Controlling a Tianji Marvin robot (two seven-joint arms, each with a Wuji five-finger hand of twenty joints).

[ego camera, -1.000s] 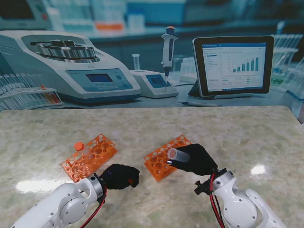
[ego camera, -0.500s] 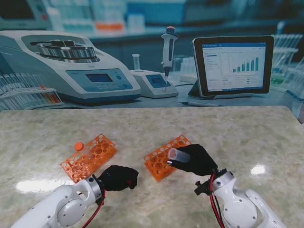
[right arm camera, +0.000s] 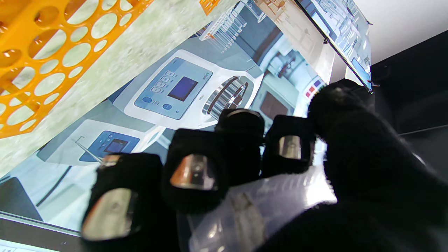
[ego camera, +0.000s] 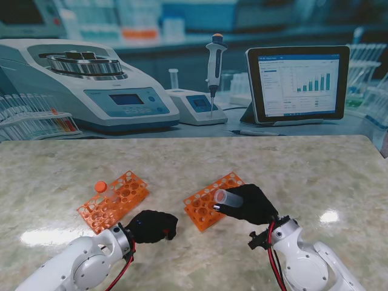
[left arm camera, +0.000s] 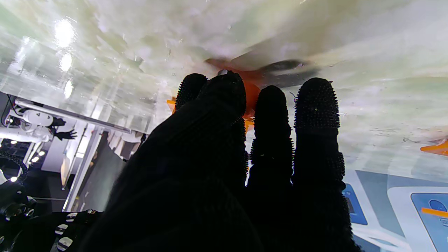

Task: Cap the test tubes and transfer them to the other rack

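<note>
My right hand is shut on a clear uncapped test tube, held nearly level over the near edge of the right orange rack, open end pointing left. The right wrist view shows the tube under the curled fingers, with the rack beyond. My left hand sits low at the table, between the racks and nearer to me. It is closed around a small orange cap, seen at its fingertips. The left orange rack holds one capped tube.
A centrifuge, a small device with a pipette and a tablet are printed on a backdrop beyond the marble table's far edge. A corner of a rack shows in the left wrist view.
The left hand has shifted very slightly while staying closed. The right hand and its tube have not moved.
</note>
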